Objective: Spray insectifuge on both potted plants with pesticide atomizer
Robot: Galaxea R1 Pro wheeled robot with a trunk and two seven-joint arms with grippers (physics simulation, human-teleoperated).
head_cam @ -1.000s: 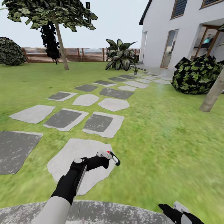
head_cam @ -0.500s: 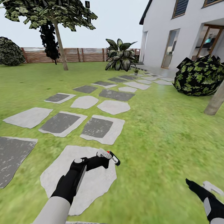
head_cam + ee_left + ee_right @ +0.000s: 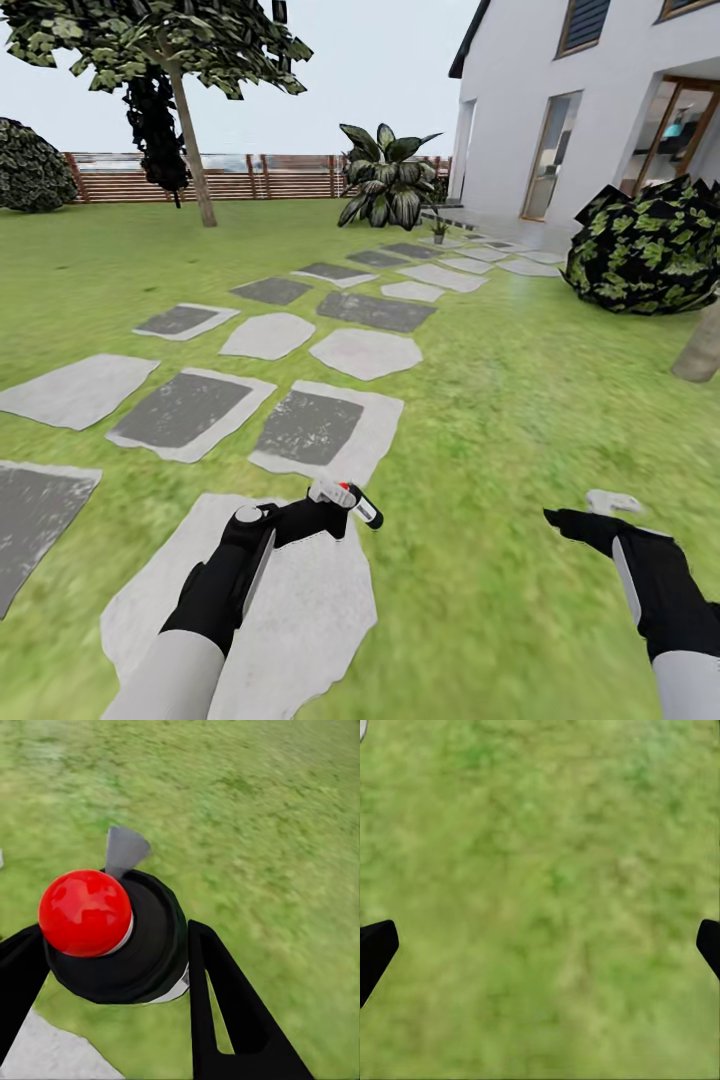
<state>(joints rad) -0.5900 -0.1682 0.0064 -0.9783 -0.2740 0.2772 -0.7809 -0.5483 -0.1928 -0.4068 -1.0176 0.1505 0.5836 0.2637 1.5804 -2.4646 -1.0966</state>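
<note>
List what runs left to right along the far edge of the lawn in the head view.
Round dark bush → tree in front of the slatted fence → big striped-leaf plant → white house → leafy bush → bare trunk at the picture's right edge.

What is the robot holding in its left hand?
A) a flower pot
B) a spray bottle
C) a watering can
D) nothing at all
B: the left gripper is closed around the spray bottle, and the left wrist view shows the bottle's dark body with its red cap sitting between the two black fingers over the grass.
</note>
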